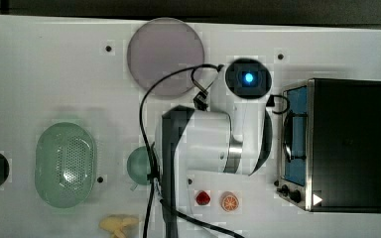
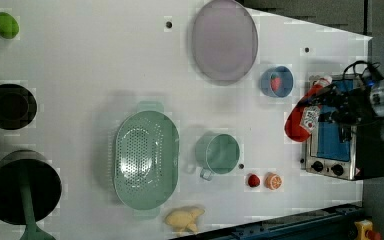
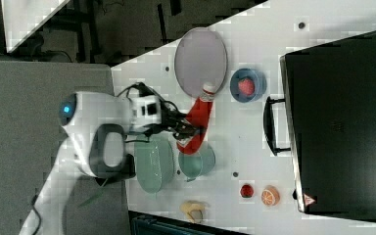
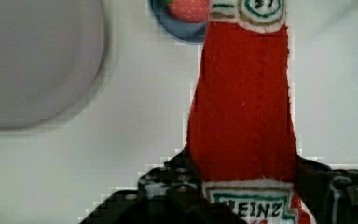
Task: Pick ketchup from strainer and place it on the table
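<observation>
The ketchup (image 4: 242,107) bottle looked like soft matt red felt with a stitched label. The strainer (image 2: 145,159) was pale green plastic, smooth with a perforated centre and a slight sheen. The table (image 2: 90,60) was smooth matt white. The toaster oven (image 1: 345,144) had a dark matt casing and shiny metal front.

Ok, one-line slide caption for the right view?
Gripper holds the ketchup aloft, clear of the empty strainer.
</observation>
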### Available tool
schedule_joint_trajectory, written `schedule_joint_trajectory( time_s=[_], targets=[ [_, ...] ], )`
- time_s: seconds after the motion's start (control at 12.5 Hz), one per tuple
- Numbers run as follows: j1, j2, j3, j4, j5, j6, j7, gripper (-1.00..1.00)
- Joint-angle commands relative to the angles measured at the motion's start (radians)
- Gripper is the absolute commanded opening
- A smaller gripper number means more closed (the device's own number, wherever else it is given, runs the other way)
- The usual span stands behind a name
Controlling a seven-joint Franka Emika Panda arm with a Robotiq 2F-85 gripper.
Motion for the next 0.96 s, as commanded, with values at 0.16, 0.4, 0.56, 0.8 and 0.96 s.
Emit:
schedule_joint_trajectory(
  time_s=[0.16, 0.4, 0.56, 0.8, 0.96],
  targets=[
    [0.02, 0.034, 0.011, -0.129, 0.004, 0.193, -0.046, 0.21],
    [0.019, 0.1, 0.004, -0.175, -0.023, 0.292, -0.046, 0.21],
    [0.019, 0.133, -0.004, -0.178, -0.086, 0.324, -0.046, 0.47],
    [0.019, 0.122, 0.0, -0.171, -0.11, 0.329, -0.045, 1.0],
    [0.019, 0.072, 0.016, -0.151, -0.1, 0.329, -0.032, 1.0]
  ],
)
